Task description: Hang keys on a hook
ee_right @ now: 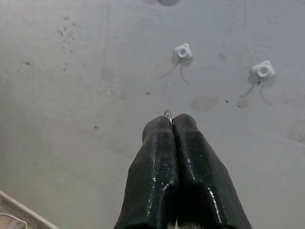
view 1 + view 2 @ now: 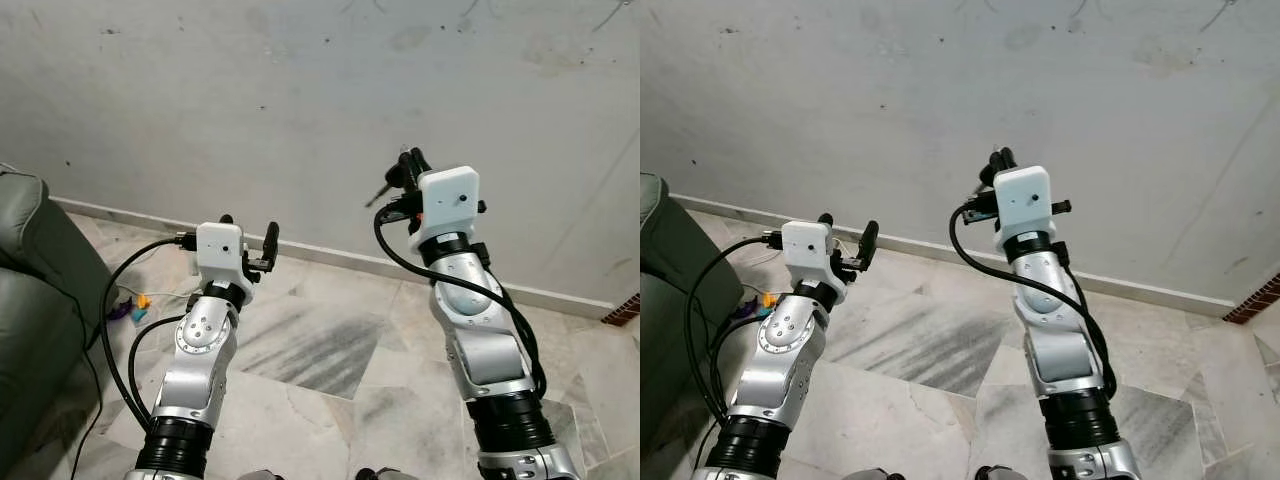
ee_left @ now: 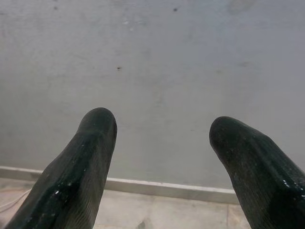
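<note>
Right hand: we see our right hand (image 1: 171, 125) raised toward the stained grey plaster wall (image 2: 250, 110), its 2 black fingers (image 1: 157, 176) clenched together on the small silver metal key ring (image 1: 167, 113).
Keys: the ring pokes out between the fingertips; from the head views a dark key (image 2: 379, 193) juts sideways from that hand.
Hooks: 2 small white square plastic wall hooks (image 1: 183, 51) sit on the wall above the fingertips, side by side and apart from each other; the ring is well below them, touching neither.
Left hand: our left hand (image 3: 162, 129) is lower, held in front of the wall above the white skirting strip (image 3: 167, 187), fingers spread and released.
Floor: grey-veined marble tiles (image 2: 320, 350).
Side: a dark green leather sofa (image 2: 35, 300) stands on our left, with small coloured objects (image 2: 135, 305) on the floor beside it.
</note>
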Controlling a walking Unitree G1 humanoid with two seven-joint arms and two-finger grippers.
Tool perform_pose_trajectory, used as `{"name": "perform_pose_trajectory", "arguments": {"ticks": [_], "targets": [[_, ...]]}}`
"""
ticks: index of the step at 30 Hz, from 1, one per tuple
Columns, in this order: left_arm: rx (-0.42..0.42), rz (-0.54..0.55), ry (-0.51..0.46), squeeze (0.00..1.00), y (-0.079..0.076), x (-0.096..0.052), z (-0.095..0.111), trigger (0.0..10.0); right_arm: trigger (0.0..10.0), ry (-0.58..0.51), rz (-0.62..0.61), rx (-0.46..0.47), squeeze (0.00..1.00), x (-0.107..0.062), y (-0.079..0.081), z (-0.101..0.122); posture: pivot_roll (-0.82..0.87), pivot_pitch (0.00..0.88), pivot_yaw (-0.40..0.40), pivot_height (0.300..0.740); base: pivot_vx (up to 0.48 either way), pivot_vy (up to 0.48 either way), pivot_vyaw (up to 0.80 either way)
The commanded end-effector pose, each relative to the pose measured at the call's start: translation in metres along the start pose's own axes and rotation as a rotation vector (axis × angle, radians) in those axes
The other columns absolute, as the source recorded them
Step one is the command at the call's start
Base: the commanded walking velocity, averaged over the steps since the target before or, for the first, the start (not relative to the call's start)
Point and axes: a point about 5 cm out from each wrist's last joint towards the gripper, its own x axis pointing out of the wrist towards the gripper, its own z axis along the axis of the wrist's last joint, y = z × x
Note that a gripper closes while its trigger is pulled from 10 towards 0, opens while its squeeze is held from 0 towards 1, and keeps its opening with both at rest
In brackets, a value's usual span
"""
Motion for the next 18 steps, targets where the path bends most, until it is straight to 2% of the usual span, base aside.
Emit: {"name": "perform_pose_trajectory", "arguments": {"ticks": [1, 14, 18], "targets": [[-0.005, 0.01, -0.002, 0.0, 0.004, 0.001, 0.001, 10.0, 10.0, -0.016, 0.012, 0.01, 0.0, 0.001, 0.004, 0.003, 0.01, 0.127, 0.05, 0.74, 0.0, 0.0, 0.0], [-0.053, -0.04, -0.018, 0.0, -0.005, -0.002, 0.003, 10.0, 10.0, -0.017, 0.008, 0.025, 0.0, 0.002, 0.004, 0.002, 0.01, 0.13, 0.049, 0.74, 0.0, 0.0, 0.0], [-0.064, -0.056, -0.022, 0.0, -0.007, -0.003, 0.003, 10.0, 10.0, -0.016, 0.007, 0.031, 0.0, 0.001, 0.004, 0.002, 0.01, 0.131, 0.049, 0.74, 0.265, 0.0, 0.0]]}}
